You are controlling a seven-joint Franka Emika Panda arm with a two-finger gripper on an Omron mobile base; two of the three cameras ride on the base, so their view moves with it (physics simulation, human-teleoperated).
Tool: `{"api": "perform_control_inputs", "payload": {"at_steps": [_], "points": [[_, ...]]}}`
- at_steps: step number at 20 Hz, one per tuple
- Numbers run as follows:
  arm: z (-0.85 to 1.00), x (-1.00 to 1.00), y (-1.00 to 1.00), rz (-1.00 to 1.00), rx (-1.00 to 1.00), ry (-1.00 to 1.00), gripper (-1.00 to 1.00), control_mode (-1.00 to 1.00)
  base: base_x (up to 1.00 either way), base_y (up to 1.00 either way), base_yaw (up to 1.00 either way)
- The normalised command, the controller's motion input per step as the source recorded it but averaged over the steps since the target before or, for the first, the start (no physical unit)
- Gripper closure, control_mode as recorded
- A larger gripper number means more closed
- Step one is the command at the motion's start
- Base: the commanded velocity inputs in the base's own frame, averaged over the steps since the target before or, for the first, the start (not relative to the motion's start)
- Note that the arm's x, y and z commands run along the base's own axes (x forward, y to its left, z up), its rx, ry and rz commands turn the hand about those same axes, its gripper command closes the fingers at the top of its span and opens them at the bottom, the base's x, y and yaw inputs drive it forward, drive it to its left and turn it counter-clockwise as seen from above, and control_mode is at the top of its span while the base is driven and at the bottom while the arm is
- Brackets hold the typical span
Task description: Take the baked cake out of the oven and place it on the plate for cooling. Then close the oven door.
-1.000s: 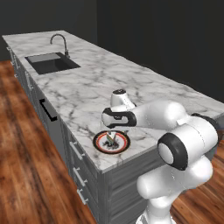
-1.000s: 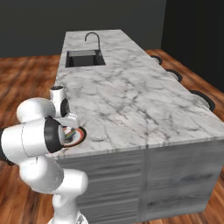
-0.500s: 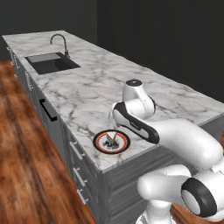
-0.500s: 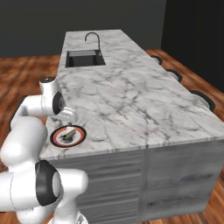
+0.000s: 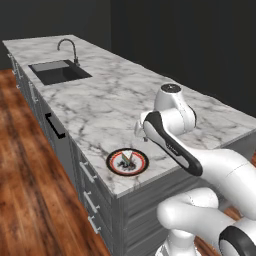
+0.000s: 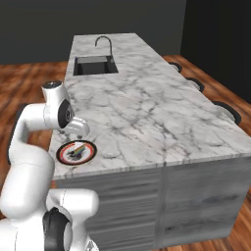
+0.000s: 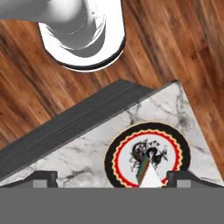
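Note:
The plate (image 7: pixel 114 154) has a red and black patterned rim and lies near the front corner of the marble island. A wedge of cake (image 7: pixel 148 173) with a white top and striped side rests on it, apart from my fingers. My gripper (image 7: pixel 111 178) hangs open above the plate, its fingertips (image 7: pixel 43 178) spread wide with nothing between them. From the left base view the plate (image 5: pixel 114 163) with the cake (image 5: pixel 128 161) sits just in front of my hand (image 5: pixel 141 130). In the right base view the hand (image 6: pixel 74 128) hovers right behind the plate (image 6: pixel 62 154). The oven and its door are out of view.
A long marble island (image 5: pixel 110 100) carries a black sink (image 5: pixel 59 73) with a faucet (image 5: pixel 70 49) at its far end. Grey drawers (image 5: pixel 87 185) face the wood floor (image 5: pixel 30 190). Dark stools (image 6: pixel 226 112) line the island's other side. My own arm base (image 7: pixel 83 33) stands on the floor below.
The hand has lifted off the plate and drawn back over the counter as the arm folded back. The cake stays on the plate. The jaws remain open.

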Motion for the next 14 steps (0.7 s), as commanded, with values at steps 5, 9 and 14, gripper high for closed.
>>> {"api": "perform_control_inputs", "payload": {"at_steps": [5, 9, 14], "points": [[-0.05, 0.0, 0.0, 0.0, -0.02, 0.11, -1.0, 1.0, -0.05, 0.0, 0.0], [0.0, 0.0, 0.0, 0.0, 0.0, 0.0, -1.0, 1.0, -0.55, -0.02, -0.24], [0.0, 0.0, 0.0, 0.0, 0.0, 0.0, -1.0, 1.0, -0.64, -0.13, -0.55]]}}
